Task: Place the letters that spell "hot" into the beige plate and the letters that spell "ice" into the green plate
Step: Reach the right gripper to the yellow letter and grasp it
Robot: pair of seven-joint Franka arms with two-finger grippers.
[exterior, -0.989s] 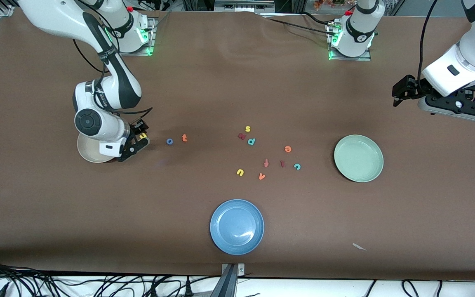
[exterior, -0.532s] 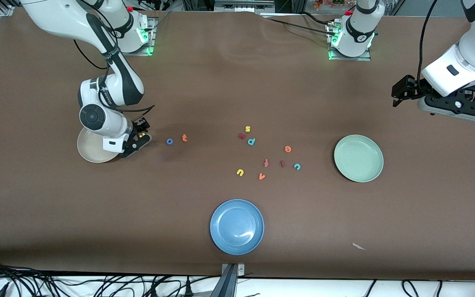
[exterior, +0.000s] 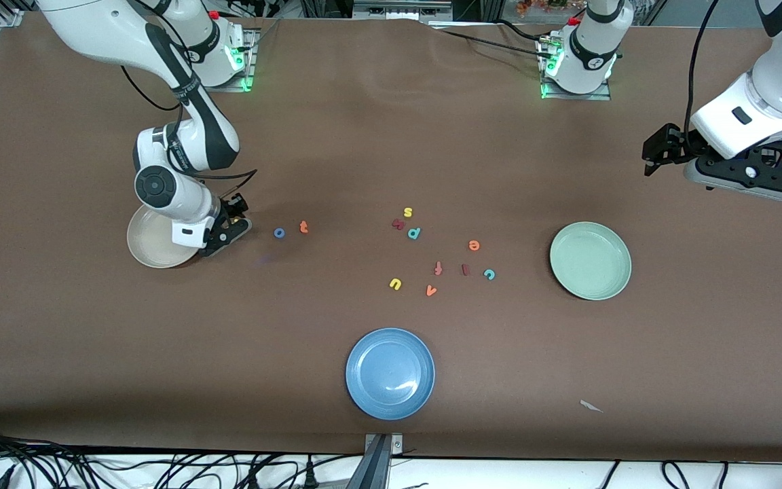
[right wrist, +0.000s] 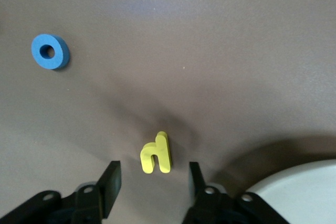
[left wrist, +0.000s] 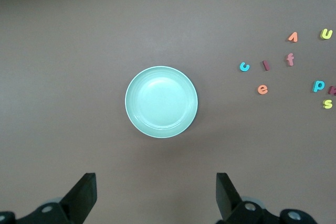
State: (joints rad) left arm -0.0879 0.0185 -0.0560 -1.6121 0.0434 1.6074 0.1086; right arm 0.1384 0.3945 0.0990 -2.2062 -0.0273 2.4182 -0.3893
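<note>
right claw (right wrist: 152,182): low at the beige plate (exterior: 153,244)'s rim, fingers spread either side of the yellow h (right wrist: 156,154), not pinching it

left claw (left wrist: 155,198): spread wide, waiting up over the tabletop (exterior: 337,156) near the green plate (exterior: 590,261)

o (exterior: 279,233) and t (exterior: 303,227): on the tabletop just beside the right claw

i (exterior: 465,269), c (exterior: 489,274), e (exterior: 474,245): loose beside the green plate

both plates: nothing in them, as far as shows
</note>
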